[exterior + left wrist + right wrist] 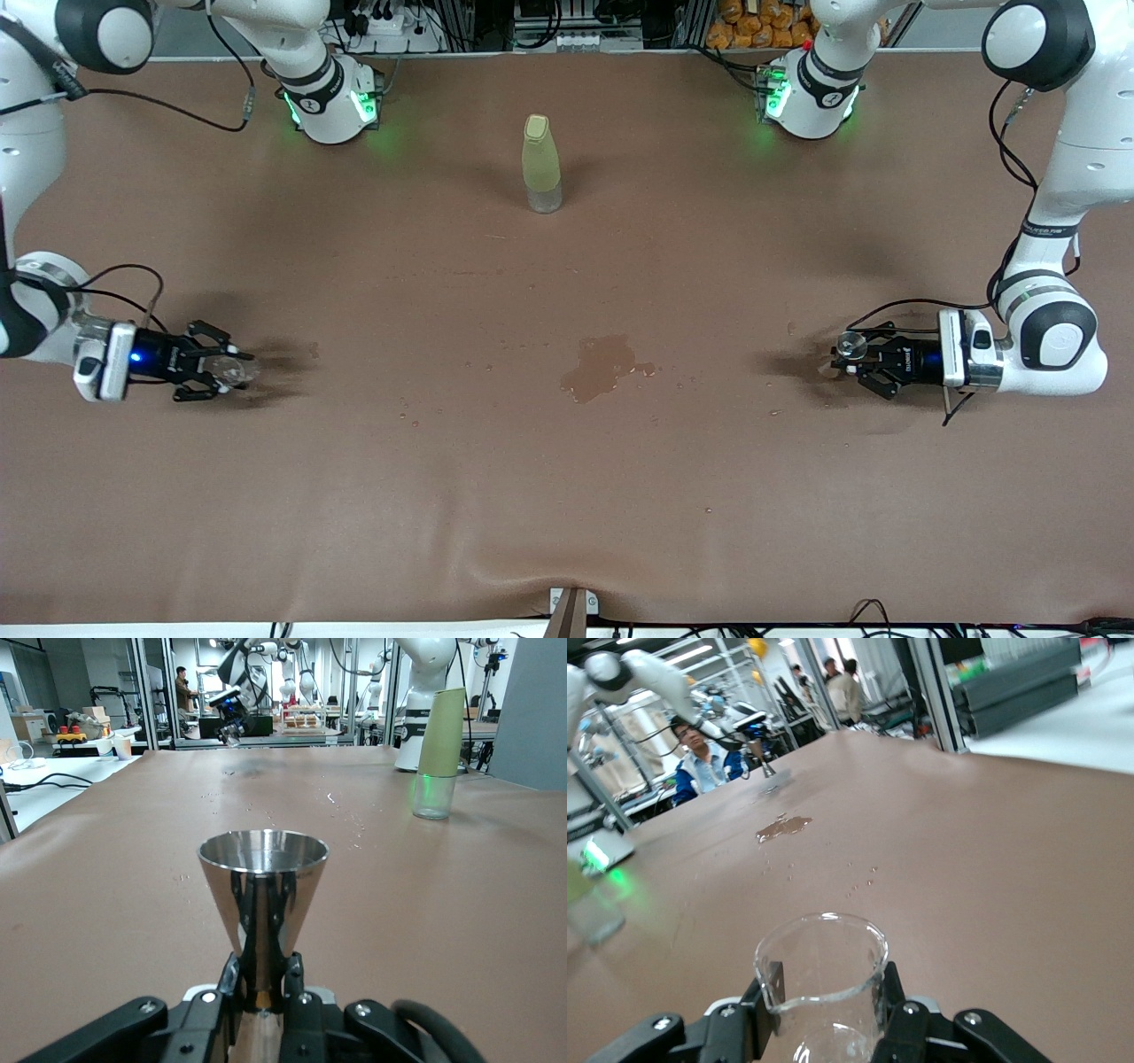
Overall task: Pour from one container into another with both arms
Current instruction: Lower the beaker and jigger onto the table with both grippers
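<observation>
Our left gripper [852, 359] is clamped on a steel jigger [262, 895] at the left arm's end of the table, and our right gripper [221, 368] is clamped on a clear glass beaker [822, 974] at the right arm's end, well apart. A puddle [602, 365] lies between them. Contents are hard to judge; we risk more spilling if the rims misalign.

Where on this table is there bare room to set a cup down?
The wide stretch nearer the camera than the spill is bare. So is the cloth between spill and bottle. Table ends are taken by the left gripper and right gripper.
</observation>
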